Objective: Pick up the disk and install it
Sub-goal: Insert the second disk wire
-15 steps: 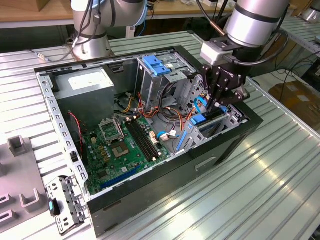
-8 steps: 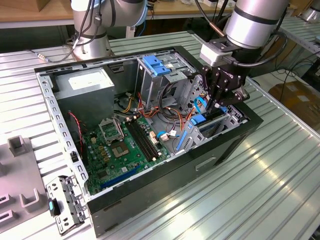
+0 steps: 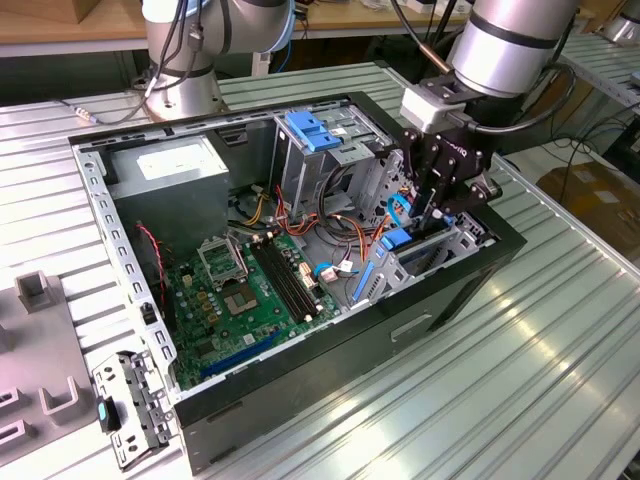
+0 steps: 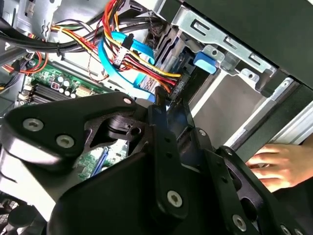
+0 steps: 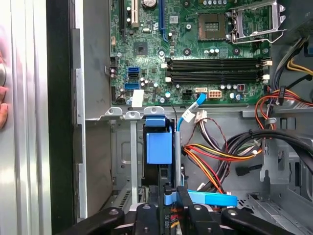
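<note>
Gripper point(image 3: 437, 212) down in the computer case point(image 3: 300, 420) drive cage point(image 3: 430, 255), fingers part open at the disk point(image 5: 159, 147); no legible writing; hand point(image 4: 276, 166) outside case.

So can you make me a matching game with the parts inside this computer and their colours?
Things:
1. motherboard
2. gripper
3. power supply box
4. latch plate on the drive cage

Colours:
A. black
B. light blue
C. green
D. grey with a white sticker

Pairs: 1-C, 2-A, 3-D, 4-B
</note>
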Motion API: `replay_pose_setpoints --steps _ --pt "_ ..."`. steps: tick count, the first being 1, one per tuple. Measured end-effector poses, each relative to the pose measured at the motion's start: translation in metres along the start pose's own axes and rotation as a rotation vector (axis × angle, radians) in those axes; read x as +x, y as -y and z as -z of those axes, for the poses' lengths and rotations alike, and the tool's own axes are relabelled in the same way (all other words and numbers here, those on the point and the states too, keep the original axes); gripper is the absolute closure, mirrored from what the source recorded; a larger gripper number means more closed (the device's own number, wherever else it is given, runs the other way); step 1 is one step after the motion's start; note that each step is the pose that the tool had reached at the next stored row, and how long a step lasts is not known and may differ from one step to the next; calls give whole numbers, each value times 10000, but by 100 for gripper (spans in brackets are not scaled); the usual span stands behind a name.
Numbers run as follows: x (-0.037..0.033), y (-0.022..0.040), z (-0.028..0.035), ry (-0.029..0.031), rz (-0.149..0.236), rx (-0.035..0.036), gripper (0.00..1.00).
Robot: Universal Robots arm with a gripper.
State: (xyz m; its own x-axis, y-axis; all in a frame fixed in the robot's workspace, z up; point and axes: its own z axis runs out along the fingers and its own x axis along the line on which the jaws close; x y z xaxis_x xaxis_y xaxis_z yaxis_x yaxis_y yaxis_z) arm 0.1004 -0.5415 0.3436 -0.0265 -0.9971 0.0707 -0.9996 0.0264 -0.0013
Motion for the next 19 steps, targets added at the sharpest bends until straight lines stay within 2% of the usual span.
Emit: replay_pose_setpoints --steps 4,8,9,10,19 --pt "5 0 75 -2 0 0 71" --pt "5 0 82 -3 0 0 72" --pt "6 0 82 -2 0 0 85" --pt "6 0 82 -2 0 0 89" --pt "6 0 88 -2 0 0 89"
